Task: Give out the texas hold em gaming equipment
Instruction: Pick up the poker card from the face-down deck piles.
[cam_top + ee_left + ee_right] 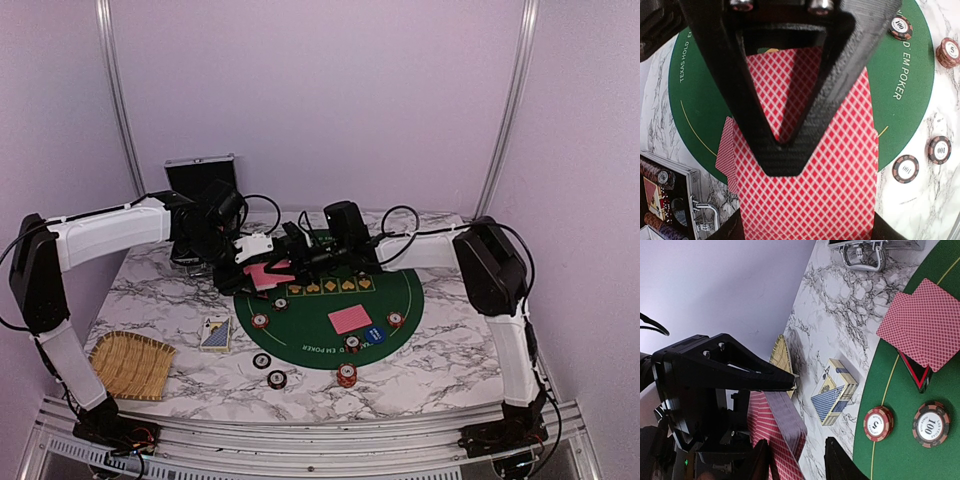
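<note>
Left gripper: partly open, card deck held between its fingers.
Right gripper: closing next to the card deck, holding nothing.

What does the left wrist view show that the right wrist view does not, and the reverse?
Only left wrist: chips stored inside the silver case, and the mat's printed lettering. Only right wrist: the card box and the straw tray. Both: the green mat, loose chips, and red-backed cards in the left tool.
</note>
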`<state>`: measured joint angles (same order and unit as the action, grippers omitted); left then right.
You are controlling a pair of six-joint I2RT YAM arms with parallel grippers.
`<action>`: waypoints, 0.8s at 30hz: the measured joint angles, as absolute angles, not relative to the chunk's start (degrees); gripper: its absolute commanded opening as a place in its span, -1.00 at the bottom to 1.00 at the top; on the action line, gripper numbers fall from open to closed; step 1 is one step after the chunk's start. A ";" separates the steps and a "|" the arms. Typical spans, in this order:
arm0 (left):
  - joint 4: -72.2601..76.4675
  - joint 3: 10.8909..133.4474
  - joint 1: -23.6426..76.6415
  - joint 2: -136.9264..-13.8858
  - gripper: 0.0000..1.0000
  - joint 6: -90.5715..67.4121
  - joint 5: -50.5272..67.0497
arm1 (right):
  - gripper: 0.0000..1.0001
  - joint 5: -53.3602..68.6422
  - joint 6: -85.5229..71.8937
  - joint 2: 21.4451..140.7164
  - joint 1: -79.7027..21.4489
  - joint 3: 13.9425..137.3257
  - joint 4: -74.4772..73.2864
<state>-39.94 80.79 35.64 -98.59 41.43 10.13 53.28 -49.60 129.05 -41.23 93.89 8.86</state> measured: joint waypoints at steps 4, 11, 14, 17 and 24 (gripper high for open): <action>-40.25 80.79 35.64 -98.59 -1.00 41.43 9.93 | -0.42 52.95 -48.82 128.11 -40.80 93.54 7.79; -40.58 80.77 35.64 -98.59 -1.00 41.47 9.78 | -0.45 52.49 -47.48 127.26 -40.25 93.54 4.97; -40.58 80.77 35.64 -98.59 -1.00 41.56 9.50 | -0.45 52.47 -46.85 126.48 -39.79 92.64 4.14; -40.56 80.77 35.64 -98.59 -1.00 41.58 9.34 | -0.61 52.60 -46.78 125.27 -39.27 90.98 3.81; -40.56 80.75 35.64 -98.59 -1.00 41.82 8.93 | -1.00 53.65 -47.72 123.94 -38.33 88.58 3.86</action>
